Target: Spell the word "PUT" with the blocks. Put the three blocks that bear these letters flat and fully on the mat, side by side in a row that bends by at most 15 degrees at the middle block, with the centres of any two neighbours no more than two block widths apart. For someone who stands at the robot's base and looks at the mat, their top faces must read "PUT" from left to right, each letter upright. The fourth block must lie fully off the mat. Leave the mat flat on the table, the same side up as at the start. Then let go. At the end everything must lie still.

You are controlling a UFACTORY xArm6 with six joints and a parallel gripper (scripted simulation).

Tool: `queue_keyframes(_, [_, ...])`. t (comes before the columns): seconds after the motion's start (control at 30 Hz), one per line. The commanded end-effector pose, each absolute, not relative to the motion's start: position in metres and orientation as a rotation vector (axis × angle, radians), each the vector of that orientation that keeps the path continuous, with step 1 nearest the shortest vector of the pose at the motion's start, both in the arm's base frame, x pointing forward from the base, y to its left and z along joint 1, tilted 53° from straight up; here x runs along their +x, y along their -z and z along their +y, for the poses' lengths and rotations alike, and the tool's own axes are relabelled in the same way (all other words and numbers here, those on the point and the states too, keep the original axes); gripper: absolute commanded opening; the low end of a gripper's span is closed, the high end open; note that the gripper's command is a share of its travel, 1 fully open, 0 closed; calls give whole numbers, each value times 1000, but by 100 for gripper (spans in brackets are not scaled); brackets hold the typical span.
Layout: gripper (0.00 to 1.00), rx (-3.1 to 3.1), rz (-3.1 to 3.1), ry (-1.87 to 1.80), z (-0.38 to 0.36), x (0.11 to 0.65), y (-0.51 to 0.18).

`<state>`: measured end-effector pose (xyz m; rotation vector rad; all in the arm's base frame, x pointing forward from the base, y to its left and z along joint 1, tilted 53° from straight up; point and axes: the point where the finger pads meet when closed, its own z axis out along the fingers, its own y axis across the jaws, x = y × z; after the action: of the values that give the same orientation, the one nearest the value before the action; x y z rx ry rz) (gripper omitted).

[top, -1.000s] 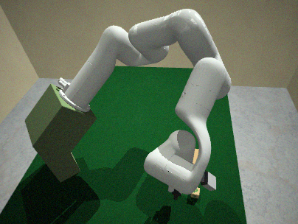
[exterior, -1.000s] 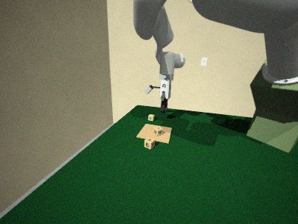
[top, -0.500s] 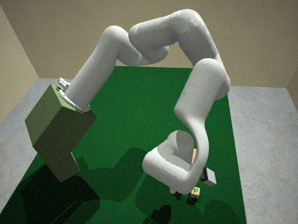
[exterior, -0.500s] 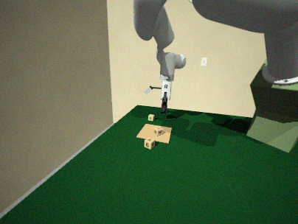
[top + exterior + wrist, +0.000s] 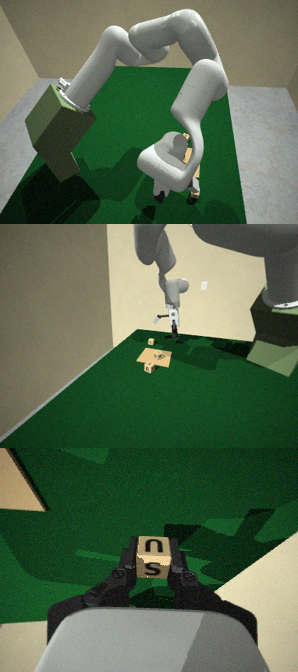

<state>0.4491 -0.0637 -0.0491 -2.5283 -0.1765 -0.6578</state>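
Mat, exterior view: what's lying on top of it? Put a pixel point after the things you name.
One letter block (image 5: 158, 355) sits on the mat (image 5: 187, 155) (image 5: 147, 356) (image 5: 17, 483); I can't read its letters. A nearer block (image 5: 149, 368) hides part of the mat's near edge, so whether it touches there can't be seen.

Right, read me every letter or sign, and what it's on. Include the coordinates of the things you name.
"U", inverted in the wrist view: held pale wooden cube (image 5: 154, 554).
"S": adjoining face, same cube.
Too blurred to read: dark marks on the cubes on (image 5: 158, 355) and beside (image 5: 186, 136) (image 5: 149, 368) the tan mat (image 5: 187, 155) (image 5: 145, 356) (image 5: 17, 483); green mark, far cube (image 5: 195, 194) (image 5: 151, 341).
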Motion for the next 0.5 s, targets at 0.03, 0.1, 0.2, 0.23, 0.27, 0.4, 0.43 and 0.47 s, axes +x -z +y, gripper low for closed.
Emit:
queue_keyframes(0.03, [27,-2646,-142,490,-71,421,86])
queue_keyframes(0.1, [27,-2680,-133,450,-74,413,96])
queue_keyframes(0.2, [27,-2733,-120,393,-80,401,109])
queue_keyframes(0.23, [27,-2751,-116,375,-82,396,114])
queue_keyframes(0.27, [27,-2769,-111,357,-85,392,118])
queue_keyframes(0.4, [27,-2843,-95,292,-95,376,135])
queue_keyframes(0.43, [27,-2858,-92,281,-98,373,139])
queue_keyframes(0.47, [27,-2874,-88,269,-100,370,142])
